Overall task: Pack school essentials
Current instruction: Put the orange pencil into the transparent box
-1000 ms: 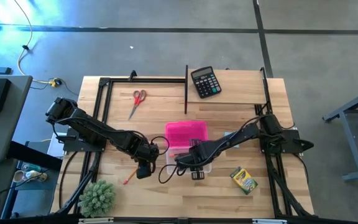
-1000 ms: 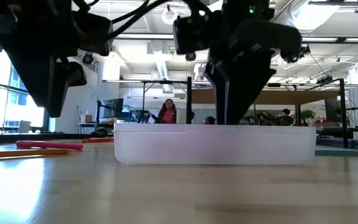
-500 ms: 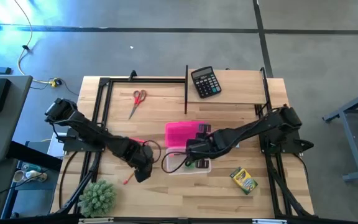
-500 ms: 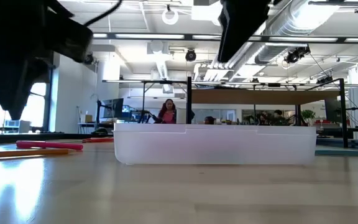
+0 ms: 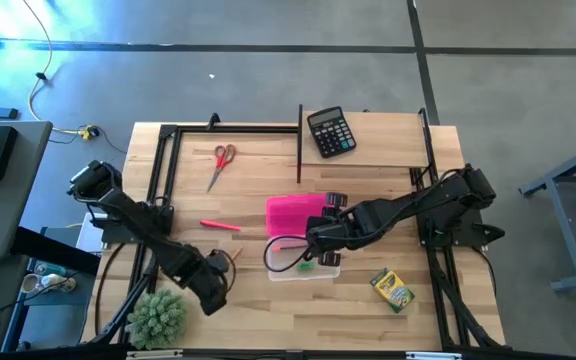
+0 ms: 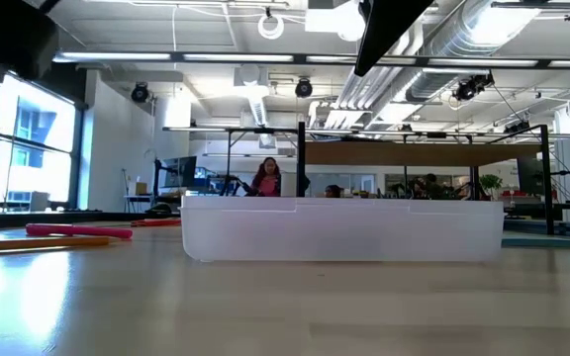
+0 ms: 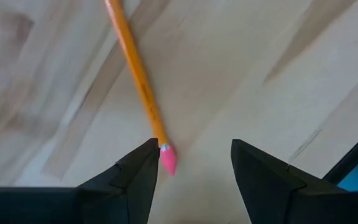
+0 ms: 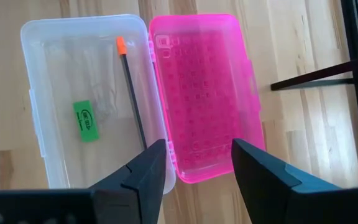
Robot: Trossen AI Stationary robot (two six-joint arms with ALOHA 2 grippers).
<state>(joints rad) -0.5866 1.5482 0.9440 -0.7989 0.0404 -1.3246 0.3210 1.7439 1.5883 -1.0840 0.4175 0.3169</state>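
Left gripper (image 7: 191, 155): fingers apart, empty, poised low over the wooden table (image 5: 268, 310) near its front left; the pink eraser tip of the pencil lies just beside one finger.
Target item: thin orange-yellow wooden pencil with pink eraser (image 7: 138, 87), lying flat on the table.
Handling, pencil: judged light, stiff and smooth; likely to roll if nudged. Best taken across the shaft near mid-length, fingers closing square to its axis, not at the eraser end.
Right gripper (image 8: 194, 158): fingers apart, empty, held above the open case.
Case: clear plastic pencil box tray (image 8: 48, 56) with hinged translucent pink lid (image 8: 204, 93) lying open flat beside it.
Case contents: thin dark pencil with orange tip (image 8: 132, 93) along the hinge side; small green rectangular eraser (image 8: 86, 119).
Writing, eraser: print present, too small to read.
Other items on the table: red-handled scissors (image 5: 220, 160) at the rear left; pink pen (image 5: 220, 226) left of the case; yellow-green crayon box (image 5: 392, 289) at the front right, label not legible.
Handling, case: judged light, rigid, thin-walled; may slide on the wood if pushed.
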